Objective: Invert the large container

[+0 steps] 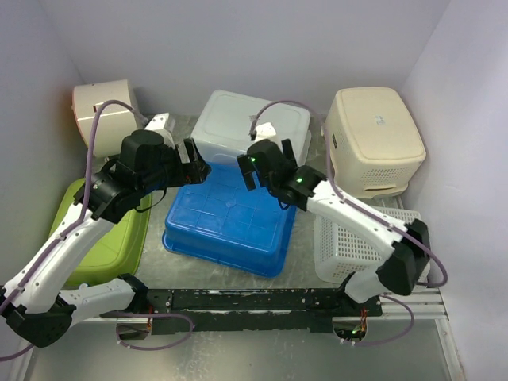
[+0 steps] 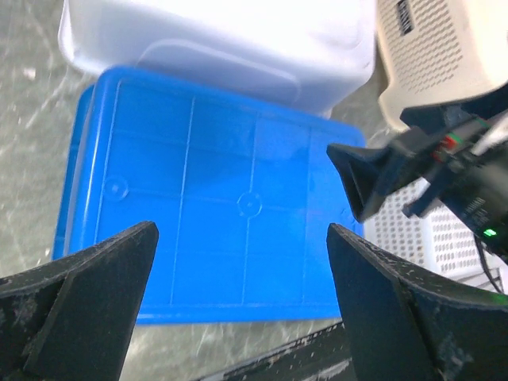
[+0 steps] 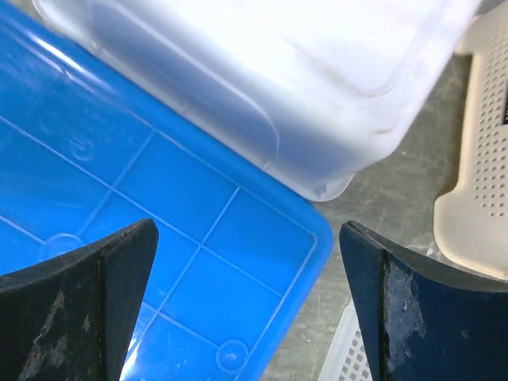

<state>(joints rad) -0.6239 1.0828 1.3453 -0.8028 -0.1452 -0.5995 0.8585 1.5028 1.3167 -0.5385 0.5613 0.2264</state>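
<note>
Bottom-up blue tub [image 1: 228, 222] seen below and between both pincers. Wide-spread left pincer [image 1: 198, 170], nothing held. Likewise released: right pincer [image 1: 248, 175]. Just beyond fingertips white tub [image 1: 252, 119] is set, seemingly touching blue tub.

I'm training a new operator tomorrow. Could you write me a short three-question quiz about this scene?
1. True or false: the blue container lies base up.
2. In the top view, the white basket stands on the blue container's: A) left B) right C) top.
3. Fill in: the fingers of the left gripper and the right gripper are ____.
Key: 1 true; 2 B; 3 open.
</note>
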